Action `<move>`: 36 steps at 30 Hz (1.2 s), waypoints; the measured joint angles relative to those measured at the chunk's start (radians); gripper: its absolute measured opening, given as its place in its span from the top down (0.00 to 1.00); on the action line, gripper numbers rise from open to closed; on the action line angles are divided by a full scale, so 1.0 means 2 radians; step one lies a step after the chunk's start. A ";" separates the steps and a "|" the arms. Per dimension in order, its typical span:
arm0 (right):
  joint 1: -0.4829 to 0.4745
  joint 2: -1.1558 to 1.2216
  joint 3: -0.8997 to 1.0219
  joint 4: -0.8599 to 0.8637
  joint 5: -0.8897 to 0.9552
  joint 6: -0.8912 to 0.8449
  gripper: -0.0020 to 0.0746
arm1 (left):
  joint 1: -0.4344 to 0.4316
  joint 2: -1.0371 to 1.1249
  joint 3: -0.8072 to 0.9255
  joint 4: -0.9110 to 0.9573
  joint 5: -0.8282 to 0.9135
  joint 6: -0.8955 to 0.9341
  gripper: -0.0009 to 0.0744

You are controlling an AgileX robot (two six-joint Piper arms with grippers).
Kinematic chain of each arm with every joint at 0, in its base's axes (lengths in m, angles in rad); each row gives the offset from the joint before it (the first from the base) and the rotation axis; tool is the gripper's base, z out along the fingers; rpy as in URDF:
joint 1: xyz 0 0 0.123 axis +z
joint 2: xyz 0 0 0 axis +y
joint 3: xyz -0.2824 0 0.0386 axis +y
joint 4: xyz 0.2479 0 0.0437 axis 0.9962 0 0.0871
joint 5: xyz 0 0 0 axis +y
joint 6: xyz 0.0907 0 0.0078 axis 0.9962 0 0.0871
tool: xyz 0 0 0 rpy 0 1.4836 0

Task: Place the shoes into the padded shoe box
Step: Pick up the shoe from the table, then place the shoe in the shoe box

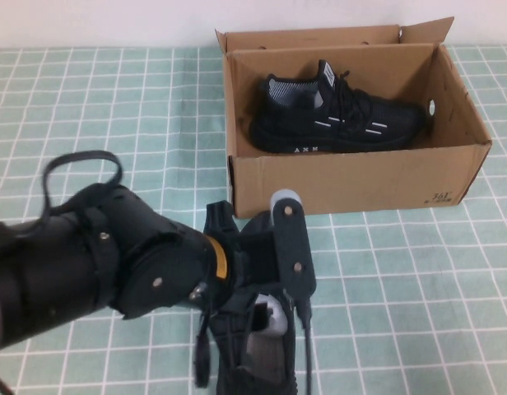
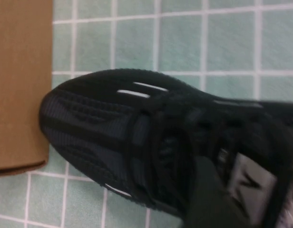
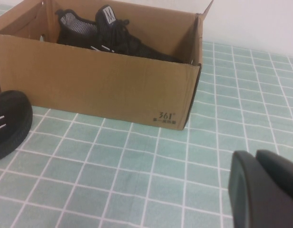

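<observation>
The padded shoe box (image 1: 360, 177) stands open at the far right of the table. One black sneaker (image 1: 340, 119) sits upright inside it, also seen in the right wrist view (image 3: 113, 38). The second sneaker (image 2: 137, 137) lies in front of the box with its toe by the box's near left corner (image 2: 20, 95). It also shows in the high view (image 1: 253, 366) and the right wrist view (image 3: 8, 121). My left gripper (image 1: 266, 317) is closing on this shoe at its tongue and collar (image 2: 249, 183). My right gripper (image 3: 256, 159) is shut and empty, well above the table.
A green checked cloth (image 1: 418, 288) covers the table. The box flaps (image 1: 426, 31) stand up at the back. My left arm (image 1: 81, 263) fills the near left of the high view. A white wall runs behind the box.
</observation>
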 joint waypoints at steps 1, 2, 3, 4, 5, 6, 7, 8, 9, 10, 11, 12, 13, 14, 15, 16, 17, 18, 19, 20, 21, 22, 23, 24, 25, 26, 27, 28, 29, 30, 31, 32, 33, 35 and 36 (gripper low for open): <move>0.000 0.000 0.000 0.000 0.000 0.000 0.98 | 0.000 0.004 0.000 0.004 -0.008 -0.020 0.57; 0.000 0.000 0.000 0.000 0.000 0.000 0.98 | 0.000 0.009 -0.002 0.007 -0.009 -0.035 0.63; 0.000 0.000 0.000 0.000 0.000 0.000 0.98 | 0.000 0.010 -0.008 0.011 -0.009 -0.049 0.73; 0.000 0.000 0.000 0.000 0.000 0.000 0.98 | 0.000 0.013 -0.014 0.013 -0.007 -0.056 0.82; 0.000 0.000 0.000 0.000 0.000 0.000 0.98 | 0.000 0.014 -0.020 0.014 -0.001 -0.060 0.88; 0.000 0.000 0.000 0.000 0.000 0.000 0.98 | 0.000 0.015 -0.028 0.014 0.008 -0.064 0.91; 0.000 0.000 0.000 0.000 0.000 0.000 0.98 | 0.000 0.016 -0.038 0.012 0.019 -0.068 0.94; 0.000 0.000 0.000 0.000 0.000 0.000 0.98 | 0.000 0.017 -0.049 0.007 0.029 -0.069 0.95; 0.000 0.000 0.000 0.000 0.000 0.000 0.98 | 0.000 0.018 -0.063 -0.001 0.043 -0.071 0.96; 0.000 0.000 0.000 0.000 0.000 0.000 0.98 | 0.000 0.020 -0.079 -0.011 0.058 -0.073 0.96; 0.000 0.000 0.000 0.000 0.000 0.000 0.98 | 0.000 0.021 -0.094 -0.021 0.074 -0.077 0.97; 0.000 0.000 0.000 0.000 0.000 0.000 0.98 | 0.000 0.021 -0.114 -0.034 0.089 -0.083 0.97; 0.000 0.000 0.000 0.000 0.000 0.000 0.98 | 0.000 0.021 -0.135 -0.046 0.103 -0.094 0.97; 0.000 0.000 0.000 0.000 0.000 0.000 0.98 | 0.000 0.022 -0.152 -0.054 0.112 -0.105 0.97; 0.000 0.000 0.000 0.000 0.000 0.000 0.98 | 0.000 0.022 -0.174 -0.062 0.119 -0.123 0.97; 0.000 0.000 0.000 0.000 0.000 0.000 0.98 | 0.000 0.022 -0.195 -0.067 0.124 -0.146 0.97; 0.000 0.000 0.000 0.000 0.000 0.000 0.98 | 0.000 0.022 -0.215 -0.071 0.125 -0.167 0.97; 0.000 0.000 0.000 0.000 0.000 0.000 0.98 | 0.000 0.022 -0.233 -0.074 0.125 -0.194 0.97; 0.000 0.000 0.000 0.000 0.000 0.000 0.98 | 0.000 0.022 -0.249 -0.075 0.121 -0.217 0.97; 0.000 0.000 0.000 0.000 0.000 0.000 0.98 | 0.000 0.022 -0.260 -0.076 0.113 -0.238 0.97; 0.000 0.000 0.000 0.000 0.000 0.000 0.98 | 0.000 0.022 -0.272 -0.076 0.101 -0.257 0.97; 0.000 0.000 0.000 0.000 0.000 0.000 0.98 | 0.000 0.022 -0.281 -0.076 0.084 -0.277 0.97; 0.000 0.000 0.000 0.000 0.000 0.000 0.98 | 0.000 0.022 -0.286 -0.076 0.067 -0.293 0.97; 0.000 0.000 0.000 0.000 0.000 0.000 0.98 | 0.001 0.022 -0.290 -0.076 0.044 -0.315 0.97; 0.000 0.000 0.000 0.000 0.000 0.000 0.98 | 0.002 0.023 -0.293 -0.076 0.018 -0.338 0.97; 0.000 0.000 0.000 0.000 0.000 0.000 0.98 | 0.004 0.025 -0.294 -0.076 -0.007 -0.360 0.97; 0.000 0.000 0.000 0.000 0.000 0.000 0.98 | 0.006 0.028 -0.295 -0.076 -0.027 -0.376 0.97; 0.000 0.000 0.000 0.000 0.000 0.000 0.98 | 0.009 0.033 -0.295 -0.077 -0.052 -0.396 0.97; 0.000 0.000 0.000 0.000 0.000 0.000 0.98 | 0.013 0.039 -0.295 -0.077 -0.076 -0.413 0.97; 0.000 0.000 0.000 0.000 0.000 0.000 0.98 | 0.015 0.045 -0.295 -0.077 -0.098 -0.428 0.97; 0.000 0.000 0.000 0.000 0.000 0.000 0.98 | 0.018 0.053 -0.295 -0.077 -0.119 -0.439 0.97; 0.000 0.000 0.000 0.000 0.000 0.000 0.98 | 0.022 0.062 -0.295 -0.077 -0.139 -0.449 0.97; 0.000 0.000 0.000 0.000 0.000 0.000 0.98 | 0.026 0.071 -0.295 -0.077 -0.153 -0.457 0.97; 0.000 0.000 0.000 0.000 0.000 0.000 0.98 | 0.035 0.090 -0.295 -0.079 -0.185 -0.477 0.97; 0.000 0.000 0.000 0.000 0.000 0.000 0.98 | 0.038 0.097 -0.295 -0.080 -0.197 -0.486 0.97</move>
